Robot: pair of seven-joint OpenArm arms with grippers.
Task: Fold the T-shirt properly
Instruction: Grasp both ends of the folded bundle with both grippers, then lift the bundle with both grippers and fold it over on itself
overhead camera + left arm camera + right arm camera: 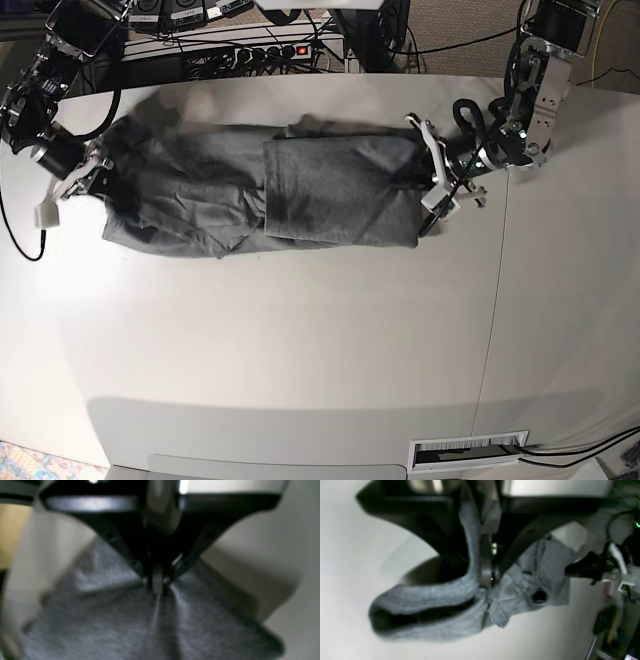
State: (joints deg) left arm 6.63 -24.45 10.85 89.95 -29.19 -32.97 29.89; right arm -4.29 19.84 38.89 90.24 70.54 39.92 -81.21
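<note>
The grey T-shirt (300, 190) lies as a long band across the far half of the white table (300, 340), with one part folded over its middle. At its right end, my left gripper (424, 190) is shut on the edge. In the left wrist view the cloth (125, 620) tents up into the closed tips of the left gripper (157, 585). At the shirt's left end, my right gripper (100, 178) holds the cloth. The right wrist view shows the right gripper (486, 580) shut on a bunched fold of the shirt (432, 597), which runs up between the fingers.
A power strip and tangled cables (255, 52) run along the table's far edge. A seam (500, 300) crosses the table on the right. A white-framed cable slot (468, 452) sits by the near edge. Bare table surface stretches in front of the shirt.
</note>
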